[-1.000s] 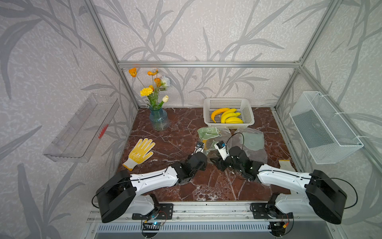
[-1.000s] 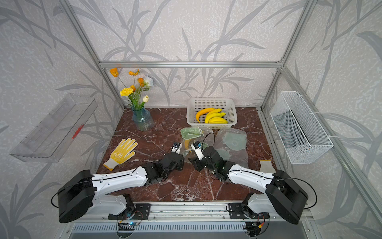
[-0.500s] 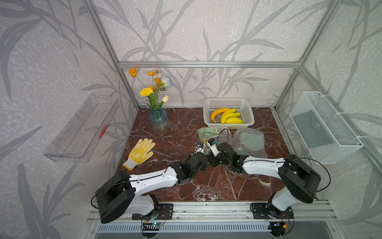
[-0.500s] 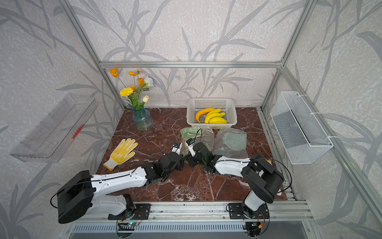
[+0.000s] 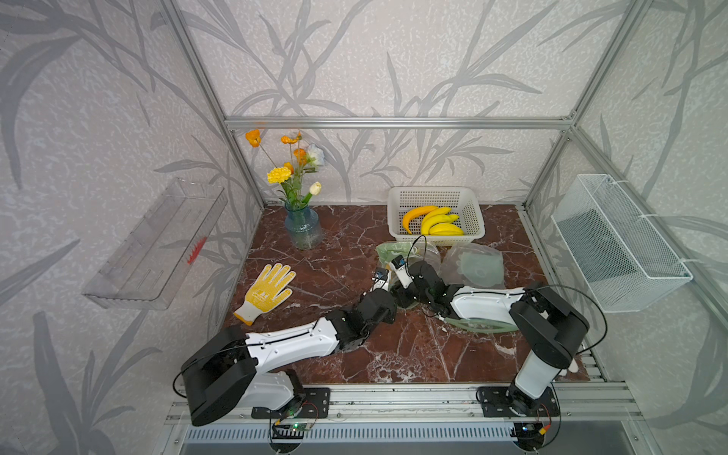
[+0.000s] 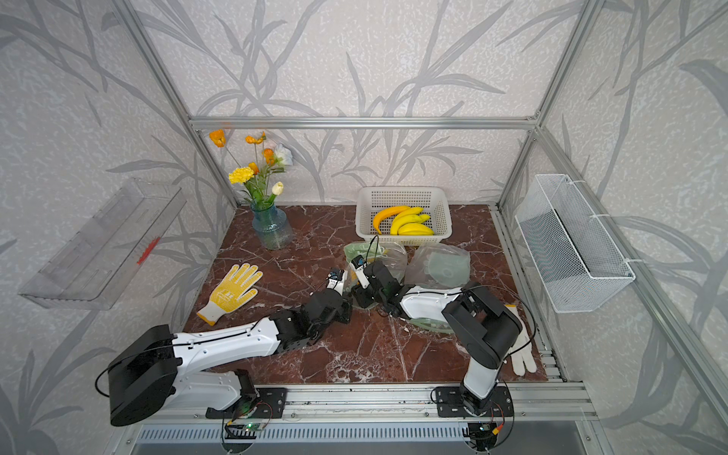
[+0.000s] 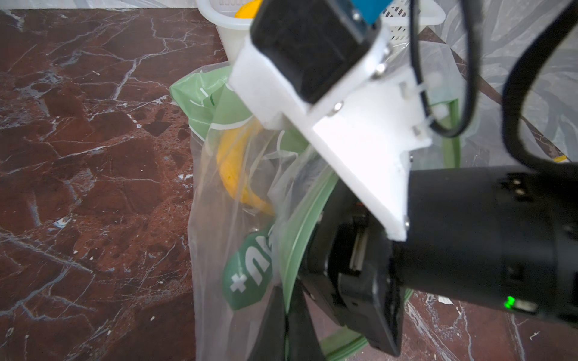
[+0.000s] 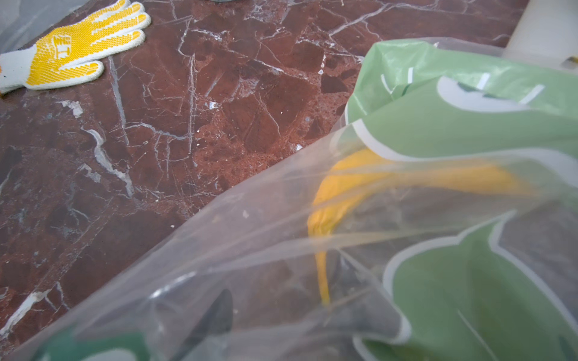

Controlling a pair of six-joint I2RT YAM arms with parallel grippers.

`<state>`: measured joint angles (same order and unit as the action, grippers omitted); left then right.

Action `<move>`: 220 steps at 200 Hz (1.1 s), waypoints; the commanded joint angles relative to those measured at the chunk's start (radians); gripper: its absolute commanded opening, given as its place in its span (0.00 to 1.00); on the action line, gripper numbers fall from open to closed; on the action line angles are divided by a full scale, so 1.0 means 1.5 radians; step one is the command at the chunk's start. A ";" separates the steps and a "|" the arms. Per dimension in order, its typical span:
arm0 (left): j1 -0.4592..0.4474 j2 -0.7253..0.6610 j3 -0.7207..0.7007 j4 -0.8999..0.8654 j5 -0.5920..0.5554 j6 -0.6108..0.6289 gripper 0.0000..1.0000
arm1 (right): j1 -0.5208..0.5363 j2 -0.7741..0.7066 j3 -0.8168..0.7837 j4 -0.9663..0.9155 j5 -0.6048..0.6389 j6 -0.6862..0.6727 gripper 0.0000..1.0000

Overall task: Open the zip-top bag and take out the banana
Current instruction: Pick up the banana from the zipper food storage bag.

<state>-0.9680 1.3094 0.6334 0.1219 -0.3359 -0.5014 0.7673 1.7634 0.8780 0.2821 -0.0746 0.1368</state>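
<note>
Two grippers meet at the bag, centre of a top view, just below the basket. The left gripper is pressed together, pinching the bag's green zip rim at lower centre of its wrist view. The right gripper is at the bag's mouth; its jaws are part open. The banana lies inside the bag, mid-frame, behind film. I judge the film light, limp and slippery. The banana looks firm, curved and smooth, and is best taken across its middle, not by the thin stem.
</note>
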 commanded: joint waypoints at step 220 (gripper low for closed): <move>-0.008 0.013 -0.003 0.036 0.015 -0.032 0.00 | -0.032 0.175 0.186 -0.166 -0.029 -0.059 0.29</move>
<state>-0.9703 1.3312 0.6334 0.1509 -0.3164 -0.5430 0.7303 1.9930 1.1206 0.1017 -0.1349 0.0566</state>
